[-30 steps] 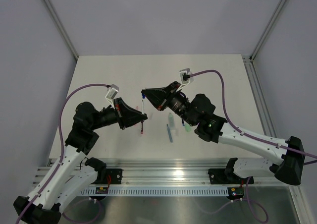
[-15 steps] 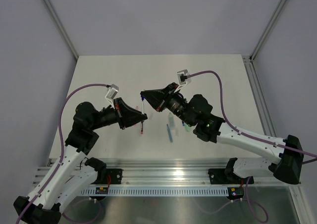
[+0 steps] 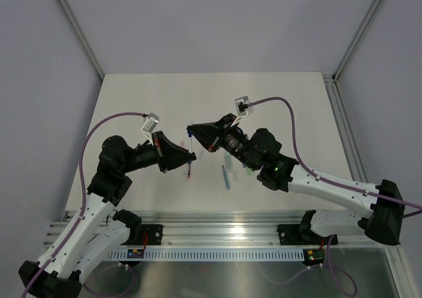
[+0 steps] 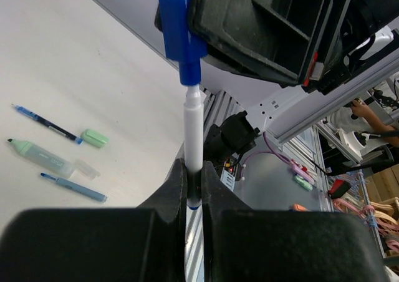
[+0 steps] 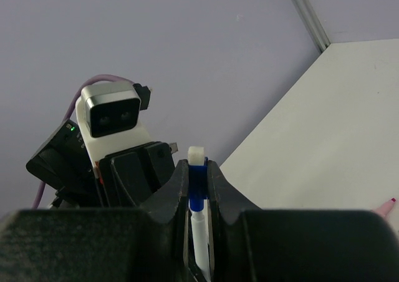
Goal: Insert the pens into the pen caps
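Desk (image 3: 290, 107): the mating happens in the air above it, at the centre of the top view. Left arm (image 3: 109, 173) and right arm (image 3: 330, 182) meet nose to nose there.

Left jaws pinch the white pen (image 4: 193, 126) low on its barrel. Right jaws pinch the blue cap (image 4: 179, 32) at the top of the left wrist view. The pen nose is at the cap mouth and looks just entered; can't tell if it's seated.

Risks as I see them:
- The left grip is far down the barrel, so a lot of pen is unsupported. An off-axis push would make it pivot or slide through the jaws rather than go into the cap.
- The cap is short and held in a narrow pinch, so a side load could twist it out.
- The two jaw housings are near each other, and pushing further could bring them into contact before the cap bottoms out.
- Releasing before it's seated would drop the pen or cap onto the loose pens (image 4: 73, 188) and green cap (image 4: 95, 138) at the left of the left wrist view and scatter them.
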